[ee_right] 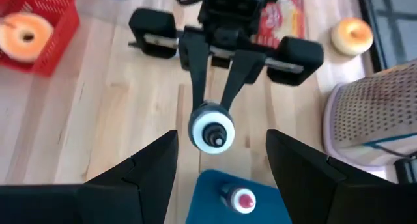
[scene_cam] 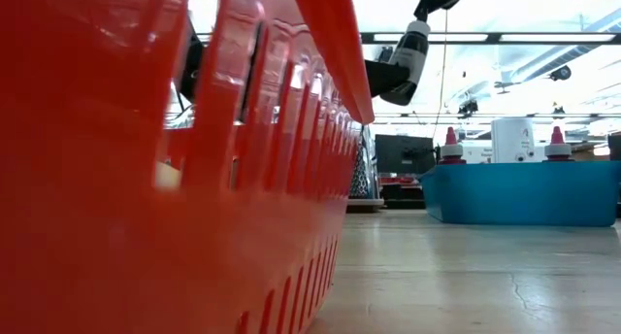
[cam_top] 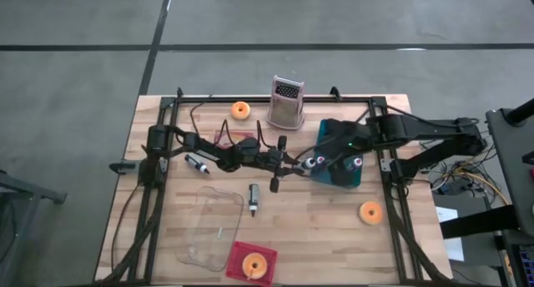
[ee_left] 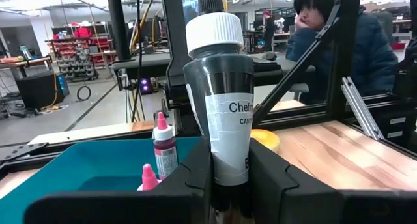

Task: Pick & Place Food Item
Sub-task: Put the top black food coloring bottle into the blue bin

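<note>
My left gripper [cam_top: 292,163] is shut on a dark bottle with a white cap [ee_left: 218,87], beside the left edge of the blue bin [cam_top: 344,177]. The bottle also shows cap-on in the right wrist view [ee_right: 212,129]. It shows again high in the low view [scene_cam: 412,48]. My right gripper [ee_right: 221,178] is open and empty above the bin's left part, near the cap. Pink-capped bottles [ee_left: 165,146] stand in the bin. One donut [cam_top: 370,212] lies on the table right of the bin. Another [cam_top: 253,264] lies in a red basket. My left gripper pinches the bottle's lower body [ee_left: 228,168] between its two fingers, which come roughly level from the table's left. The bottle stands about upright in the hold, cap up, lifted clear of the table. The fingers hide its bottom.
A metal grater [cam_top: 285,102] and a third donut [cam_top: 241,110] are at the far edge. A clear container [cam_top: 213,224], a marker [cam_top: 198,163], a small tube [cam_top: 253,197] and a red packet [cam_top: 225,138] lie left of centre. A person [ee_left: 339,35] sits beyond the table.
</note>
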Available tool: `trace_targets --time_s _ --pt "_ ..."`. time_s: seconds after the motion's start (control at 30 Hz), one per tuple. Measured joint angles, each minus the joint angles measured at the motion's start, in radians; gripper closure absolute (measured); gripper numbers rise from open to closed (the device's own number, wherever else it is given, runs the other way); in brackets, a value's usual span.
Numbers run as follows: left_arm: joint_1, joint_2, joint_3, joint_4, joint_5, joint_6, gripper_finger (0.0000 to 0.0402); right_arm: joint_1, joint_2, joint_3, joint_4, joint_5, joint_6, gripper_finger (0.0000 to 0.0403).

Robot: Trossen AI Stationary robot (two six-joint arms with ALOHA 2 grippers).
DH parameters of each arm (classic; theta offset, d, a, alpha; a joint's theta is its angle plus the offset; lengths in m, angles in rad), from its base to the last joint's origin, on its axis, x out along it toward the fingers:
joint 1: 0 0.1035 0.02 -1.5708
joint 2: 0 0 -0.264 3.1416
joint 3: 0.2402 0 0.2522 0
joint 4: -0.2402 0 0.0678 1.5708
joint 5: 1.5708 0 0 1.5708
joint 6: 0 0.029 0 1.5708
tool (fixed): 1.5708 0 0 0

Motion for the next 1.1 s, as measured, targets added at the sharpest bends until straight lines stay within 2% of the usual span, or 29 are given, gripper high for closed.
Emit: trace_targets --time_s 0.17,0.87,1.1 --pt "0.000 0.000 0.000 0.000 0.000 0.000 0.0338 -0.020 0.048 0.016 -0.028 -0.043 0.004 0.0175" --pt "0.001 0.000 -0.002 -0.008 -0.001 -0.003 0.0338 -0.044 0.118 0.015 -0.020 -0.078 -0.018 0.0175" --pt "0.001 0.000 -0.002 -0.012 -0.001 -0.003 0.0338 -0.050 0.122 0.014 -0.015 -0.081 -0.022 0.0193"
